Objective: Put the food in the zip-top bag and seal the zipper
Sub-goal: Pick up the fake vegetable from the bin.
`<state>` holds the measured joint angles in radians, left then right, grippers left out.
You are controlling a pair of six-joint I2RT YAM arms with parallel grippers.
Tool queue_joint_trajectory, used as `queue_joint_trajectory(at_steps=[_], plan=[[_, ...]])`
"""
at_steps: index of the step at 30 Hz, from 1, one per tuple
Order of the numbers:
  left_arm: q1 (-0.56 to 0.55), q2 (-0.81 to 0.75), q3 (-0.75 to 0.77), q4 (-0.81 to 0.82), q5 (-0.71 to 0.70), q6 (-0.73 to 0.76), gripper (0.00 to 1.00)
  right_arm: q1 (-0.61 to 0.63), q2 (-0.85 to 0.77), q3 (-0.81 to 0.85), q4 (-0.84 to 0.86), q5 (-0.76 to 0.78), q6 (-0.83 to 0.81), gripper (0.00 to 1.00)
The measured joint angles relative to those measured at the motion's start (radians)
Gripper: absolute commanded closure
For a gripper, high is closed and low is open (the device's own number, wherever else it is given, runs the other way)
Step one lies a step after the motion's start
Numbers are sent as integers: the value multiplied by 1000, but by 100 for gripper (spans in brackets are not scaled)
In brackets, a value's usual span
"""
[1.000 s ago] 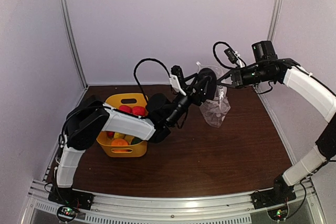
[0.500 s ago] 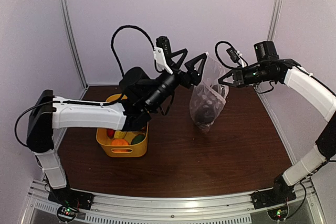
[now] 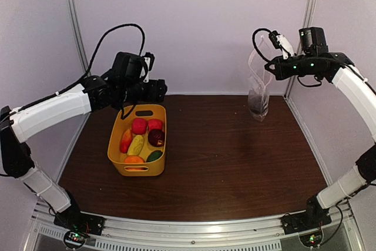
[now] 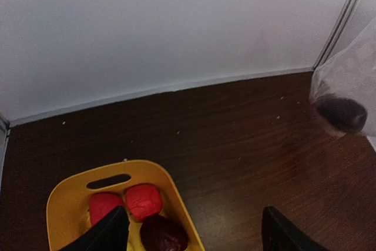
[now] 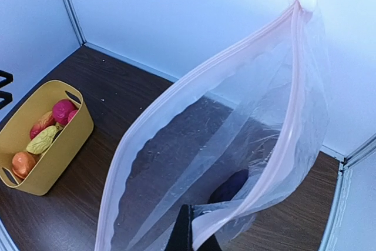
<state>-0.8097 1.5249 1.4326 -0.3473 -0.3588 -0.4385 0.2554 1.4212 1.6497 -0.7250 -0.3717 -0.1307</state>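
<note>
The zip-top bag (image 3: 258, 89) hangs from my right gripper (image 3: 274, 67) at the back right, its bottom near the table. In the right wrist view my right gripper (image 5: 197, 240) is shut on the bag's near mouth edge. The mouth gapes open and the zipper (image 5: 285, 133) runs along it. One dark purple food piece (image 5: 230, 185) lies inside the bag (image 5: 176, 163). My left gripper (image 3: 157, 89) is open and empty above the far end of the yellow basket (image 3: 117, 160), which holds the other food (image 3: 140, 126). The left wrist view shows the gripper (image 4: 194, 240), two red pieces (image 4: 144, 200) and a dark one (image 4: 165, 235).
The yellow basket (image 4: 67, 187) stands on the left of the brown table (image 3: 223, 163). White walls and metal corner posts (image 3: 77, 33) close in the back and sides. The bag (image 4: 346, 80) shows at the right edge of the left wrist view.
My left arm has pulled back from the bag's mouth to the left, over the basket. My right gripper has carried the bag right and back; a dark piece now lies in it.
</note>
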Motion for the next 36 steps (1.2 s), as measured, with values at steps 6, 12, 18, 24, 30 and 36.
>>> queue_joint_trajectory(at_steps=[6, 12, 18, 24, 30, 36], plan=[[101, 53, -50, -259, 106, -32, 21, 4, -13, -113, 80, 9, -13, 100], [144, 231, 7, -362, 236, -79, 22, 33, -3, -309, 129, -39, -28, 100], [176, 345, 13, -389, 277, -122, 24, 50, -5, -395, 183, -99, -29, 100], [189, 356, 13, -377, 297, -146, 25, 71, -11, -422, 224, -130, -32, 100], [203, 427, 23, -339, 333, -153, 26, 80, -11, -426, 234, -144, -32, 100], [207, 459, 64, -335, 340, -154, 40, 80, -13, -432, 247, -146, -37, 100]])
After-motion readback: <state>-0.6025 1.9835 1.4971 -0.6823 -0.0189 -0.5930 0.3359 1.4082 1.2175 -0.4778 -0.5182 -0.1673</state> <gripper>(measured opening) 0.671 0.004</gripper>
